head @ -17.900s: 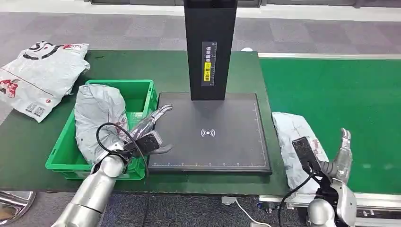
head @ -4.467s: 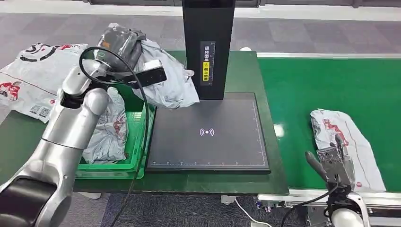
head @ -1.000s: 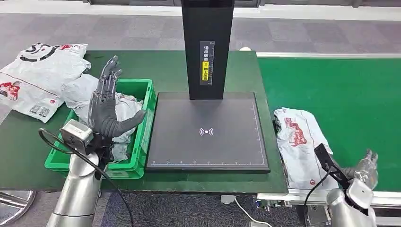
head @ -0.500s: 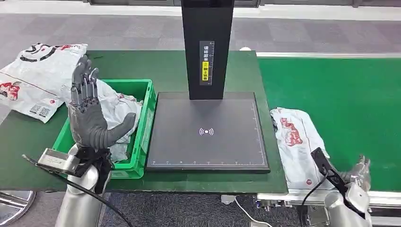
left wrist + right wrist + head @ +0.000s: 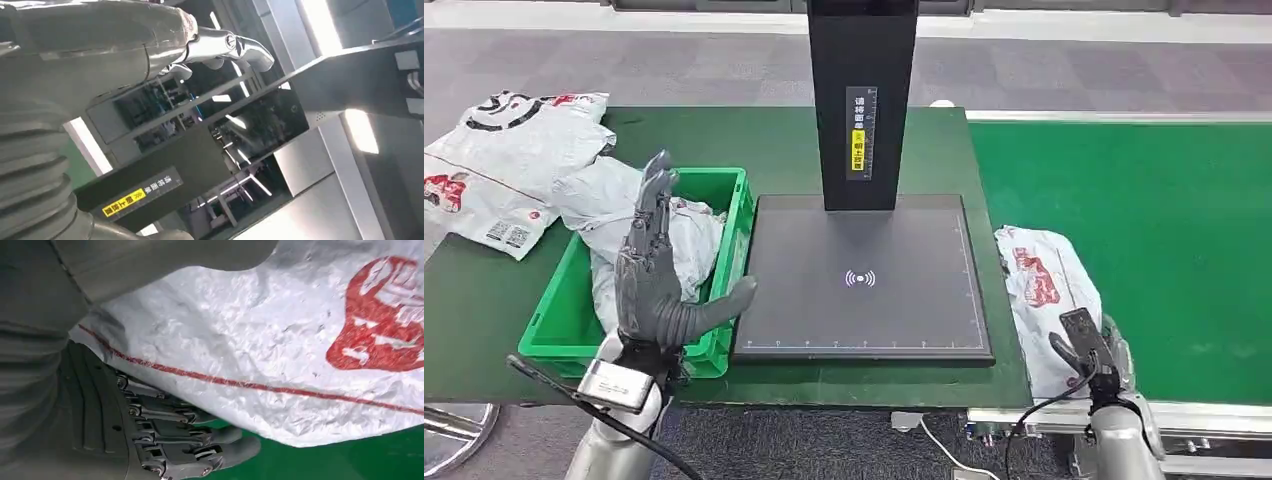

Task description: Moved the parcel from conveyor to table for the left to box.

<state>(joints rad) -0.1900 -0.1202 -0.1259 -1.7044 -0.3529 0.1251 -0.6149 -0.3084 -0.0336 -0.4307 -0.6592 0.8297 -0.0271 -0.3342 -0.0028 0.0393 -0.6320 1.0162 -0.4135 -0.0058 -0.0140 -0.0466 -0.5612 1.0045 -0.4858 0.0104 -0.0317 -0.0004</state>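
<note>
A white parcel [image 5: 1044, 285] with red print lies on the green conveyor [image 5: 1154, 200] at its left edge, beside the table. My right hand [image 5: 1112, 348] is at the parcel's near end, mostly behind its wrist camera. In the right wrist view the thumb lies over the parcel [image 5: 280, 355] and the stretched fingers [image 5: 175, 440] lie under its edge, with green belt showing past the fingertips. My left hand [image 5: 656, 285] is raised in front of the green box [image 5: 739, 230], fingers spread and holding nothing; the fingers point upward.
A black scanner plate [image 5: 864, 310] with a tall black column [image 5: 862, 100] fills the middle of the green table [image 5: 724, 135]. Grey parcels [image 5: 679, 235] lie in the green box. More white parcels [image 5: 504, 160] lie at the table's far left.
My right hand has moved left onto the parcel's near end. My left hand has risen and shifted right, toward the plate's corner, still spread.
</note>
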